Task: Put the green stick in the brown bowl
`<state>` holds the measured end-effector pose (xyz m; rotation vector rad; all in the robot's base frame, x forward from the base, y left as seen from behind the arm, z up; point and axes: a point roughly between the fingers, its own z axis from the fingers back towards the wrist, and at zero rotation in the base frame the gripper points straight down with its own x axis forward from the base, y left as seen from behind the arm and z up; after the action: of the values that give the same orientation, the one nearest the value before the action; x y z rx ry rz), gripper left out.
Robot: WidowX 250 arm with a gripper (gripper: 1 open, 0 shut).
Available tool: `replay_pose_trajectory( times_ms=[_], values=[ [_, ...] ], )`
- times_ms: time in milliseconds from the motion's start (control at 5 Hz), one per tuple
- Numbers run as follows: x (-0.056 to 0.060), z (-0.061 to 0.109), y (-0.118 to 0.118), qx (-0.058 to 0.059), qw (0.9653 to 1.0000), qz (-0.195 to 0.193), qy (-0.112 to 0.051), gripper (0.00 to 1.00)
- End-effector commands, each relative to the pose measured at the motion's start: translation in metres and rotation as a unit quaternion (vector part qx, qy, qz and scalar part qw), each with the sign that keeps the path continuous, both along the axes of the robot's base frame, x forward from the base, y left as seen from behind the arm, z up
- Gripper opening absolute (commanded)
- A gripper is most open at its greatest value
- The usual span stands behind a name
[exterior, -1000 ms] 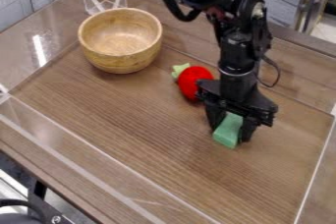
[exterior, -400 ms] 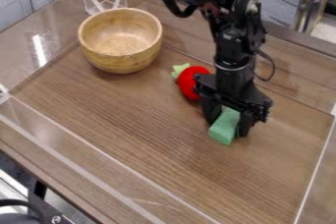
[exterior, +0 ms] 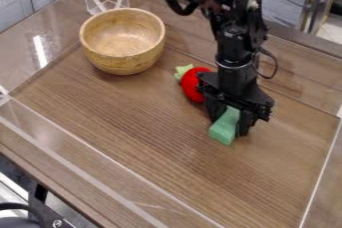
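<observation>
The green stick (exterior: 226,127) is a small light-green block at the right of the wooden table, pinched between the fingers of my gripper (exterior: 231,119), which is shut on it. The block looks slightly raised off the table, tilted a little. The black arm reaches down from the top of the view. The brown bowl (exterior: 123,40) stands upright and holds nothing at the far left, well apart from the gripper.
A red round fruit (exterior: 198,80) with a green stem lies just left of and behind the gripper, almost touching the arm. Clear plastic walls (exterior: 27,122) border the table on the left and front edges.
The gripper has shifted slightly left and up with the green stick held in it. The bowl and fruit have not moved.
</observation>
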<state>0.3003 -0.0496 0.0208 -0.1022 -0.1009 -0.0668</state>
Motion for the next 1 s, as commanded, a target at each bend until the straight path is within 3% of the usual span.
replay_pose_trajectory(
  times_ms=[0,400,800],
  values=[
    [0.005,0.012,0.006,0.0,0.9996,-0.005,-0.028,0.0],
    [-0.007,0.02,0.016,0.001,0.9992,-0.005,-0.039,0.0],
    [-0.006,0.046,0.017,0.005,0.9984,-0.028,-0.049,0.0]
  ],
)
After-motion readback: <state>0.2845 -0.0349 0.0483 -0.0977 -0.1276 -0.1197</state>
